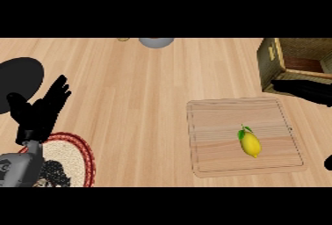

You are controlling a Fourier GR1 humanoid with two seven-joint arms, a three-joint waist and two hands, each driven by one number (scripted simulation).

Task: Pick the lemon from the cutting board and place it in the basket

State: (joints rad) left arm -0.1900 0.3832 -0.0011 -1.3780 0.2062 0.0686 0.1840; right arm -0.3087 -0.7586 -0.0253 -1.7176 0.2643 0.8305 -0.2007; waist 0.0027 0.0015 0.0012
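The lemon (251, 144) lies on the cutting board (214, 118), toward its right half, long axis running roughly up and down the view with the leaf at the far end. Nothing holds it. The right hand (304, 90) is the nearer one: it hangs beyond the board's far right corner, fingers stretched out flat, so the lemon sits nearer the robot and a little to the left of it. The basket (272, 57) is just behind that hand. The left hand (39, 112) rests spread, fingers up, well apart on the lemon's other side.
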